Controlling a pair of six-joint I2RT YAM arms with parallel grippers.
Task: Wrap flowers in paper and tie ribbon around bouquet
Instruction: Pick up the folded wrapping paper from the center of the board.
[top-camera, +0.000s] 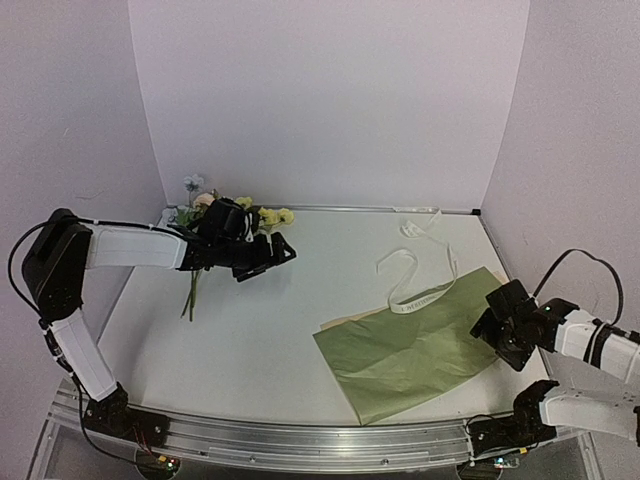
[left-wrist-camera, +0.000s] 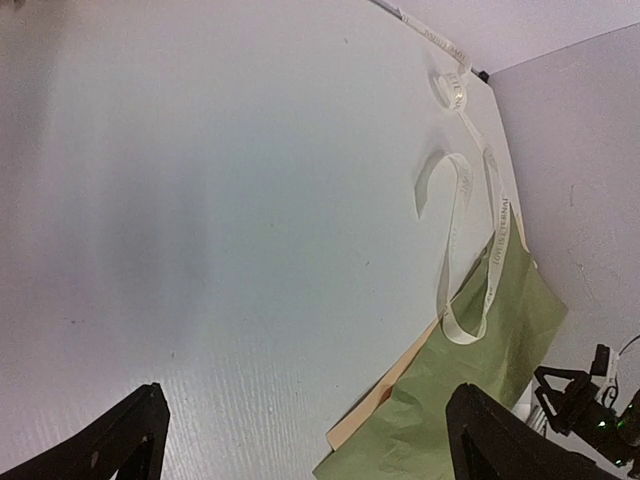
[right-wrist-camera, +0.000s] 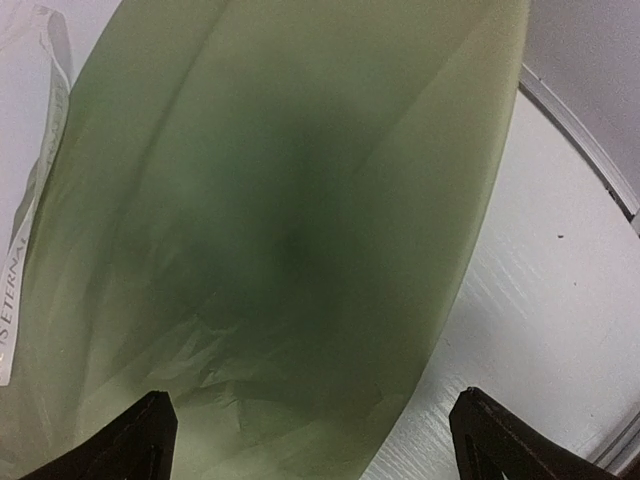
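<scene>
Both arms empty at the worktop (top-camera: 250, 340): the left pincer (top-camera: 268, 262) spread wide beside one bunch of flowers (top-camera: 272, 215), upper left; the right pincer (top-camera: 492, 340) released over one paper (top-camera: 410, 350), lower right, one ribbon (top-camera: 415, 285) looping onto its upper edge

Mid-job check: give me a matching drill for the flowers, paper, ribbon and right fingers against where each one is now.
Column one:
1. flowers
2. paper
3. ribbon
4. right fingers

Column two:
A. spread open over the paper's right side
B. lying flat at the near right of the table
C. at the far left of the table
D. looped, one part lying across the paper's far edge

Pairs: 1-C, 2-B, 3-D, 4-A
</scene>
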